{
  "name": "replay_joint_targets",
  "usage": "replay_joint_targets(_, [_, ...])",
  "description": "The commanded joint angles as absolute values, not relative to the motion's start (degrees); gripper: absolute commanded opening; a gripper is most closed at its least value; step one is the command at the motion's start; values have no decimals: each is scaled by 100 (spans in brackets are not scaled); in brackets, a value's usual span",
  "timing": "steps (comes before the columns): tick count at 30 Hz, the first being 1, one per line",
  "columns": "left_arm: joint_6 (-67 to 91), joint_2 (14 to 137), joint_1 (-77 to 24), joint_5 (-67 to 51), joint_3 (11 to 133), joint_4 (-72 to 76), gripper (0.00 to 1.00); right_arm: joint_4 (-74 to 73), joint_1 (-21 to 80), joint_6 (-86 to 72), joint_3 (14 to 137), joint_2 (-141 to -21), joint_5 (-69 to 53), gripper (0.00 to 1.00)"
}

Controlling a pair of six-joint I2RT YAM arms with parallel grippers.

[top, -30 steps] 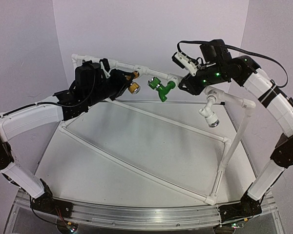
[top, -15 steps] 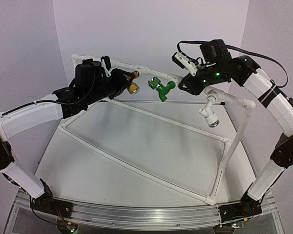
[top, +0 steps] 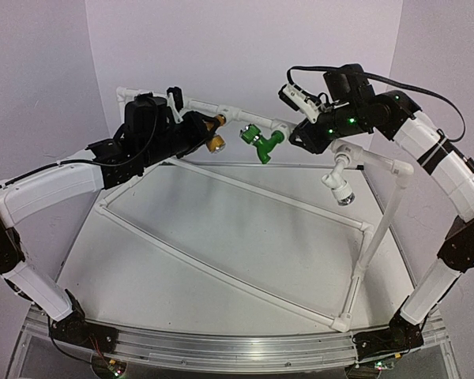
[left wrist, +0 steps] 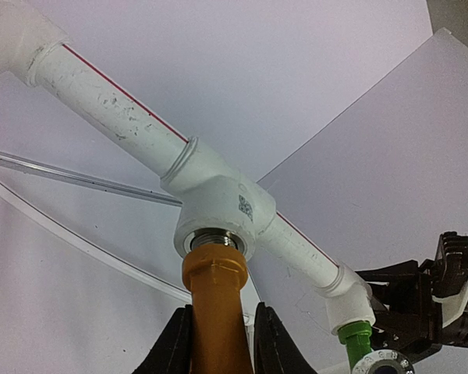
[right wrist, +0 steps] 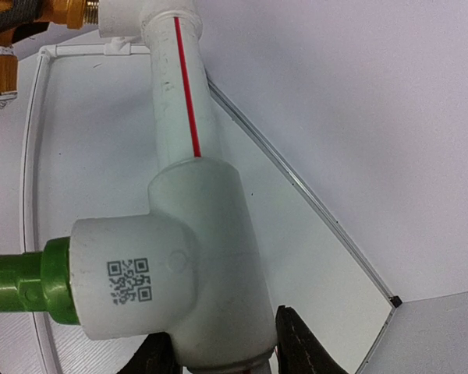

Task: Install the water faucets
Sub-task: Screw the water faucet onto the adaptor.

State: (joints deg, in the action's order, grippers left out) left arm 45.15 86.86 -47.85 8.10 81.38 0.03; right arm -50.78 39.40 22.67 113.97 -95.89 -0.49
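The yellow-orange water faucet [top: 214,136] [left wrist: 214,300] points its threaded end into the socket of a white tee fitting [left wrist: 222,204] on the top pipe. My left gripper [top: 196,134] [left wrist: 218,347] is shut on the faucet's body, a finger on each side. The green water faucet [top: 259,143] [right wrist: 19,276] sticks out of the neighbouring tee fitting [right wrist: 191,265], which carries a QR code. My right gripper [top: 298,136] [right wrist: 222,360] is shut on that white fitting from behind, just right of the green faucet.
The white pipe frame [top: 235,188] runs across the table, with an upright post [top: 383,229] at the right. A white tap with a silvery end [top: 341,186] hangs from the right-hand rail. The purple back wall stands close behind the top pipe.
My left forearm has risen a little and the wrist has shifted slightly with the yellow-orange faucet in its grip. The right arm has not moved.
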Motion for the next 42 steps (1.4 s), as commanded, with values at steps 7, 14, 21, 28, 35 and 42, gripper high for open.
replay_joint_targets(7, [3523, 8994, -4977, 353, 8331, 1002, 0, -5151, 4230, 439, 10904, -10152, -1073, 0])
replay_joint_targets(14, [3169, 9009, -4992, 361, 8301, 999, 0, -5137, 4252, 415, 10875, -10153, -1040, 0])
replay_joint_targets(21, [2820, 9047, -4992, 294, 8300, 993, 0, -5116, 4257, 395, 10857, -10169, -1031, 0])
replay_joint_targets(28, [2523, 9131, -4992, 244, 8383, 984, 0, -5089, 4263, 378, 10868, -10187, -1032, 0])
replay_joint_targets(35, [2097, 9113, -5002, 274, 8508, 744, 0, -5073, 4279, 375, 10857, -10212, -1016, 0])
replay_joint_targets(42, [1733, 9118, -5002, 195, 8538, 601, 0, -5012, 4291, 375, 10757, -10194, -971, 0])
